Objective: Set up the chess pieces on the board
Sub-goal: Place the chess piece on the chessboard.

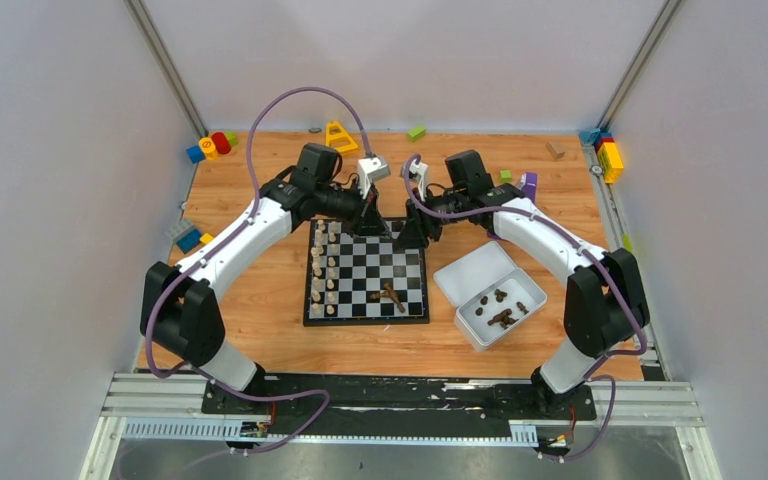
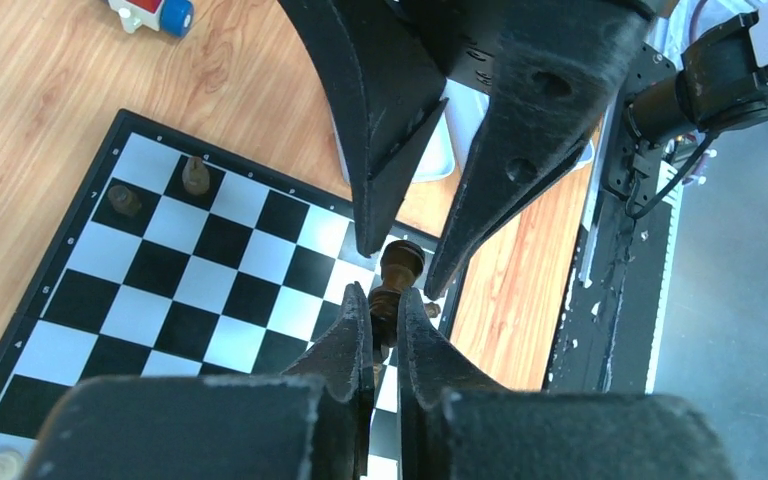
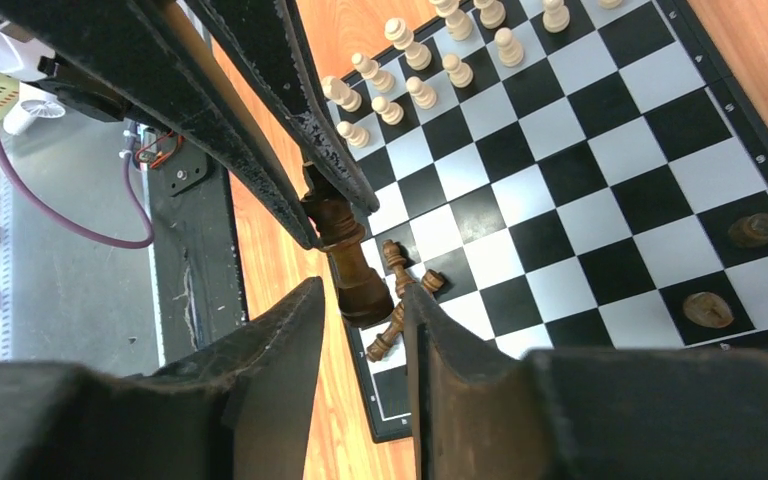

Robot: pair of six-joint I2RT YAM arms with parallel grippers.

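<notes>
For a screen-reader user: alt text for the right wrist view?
The left gripper clamps a dark chess piece inside the open right gripper, over the board. Cream pieces stand in rows beyond; other dark pieces lie toppled.

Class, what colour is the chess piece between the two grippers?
The chess piece is dark brown; the right wrist view shows it best.
</notes>
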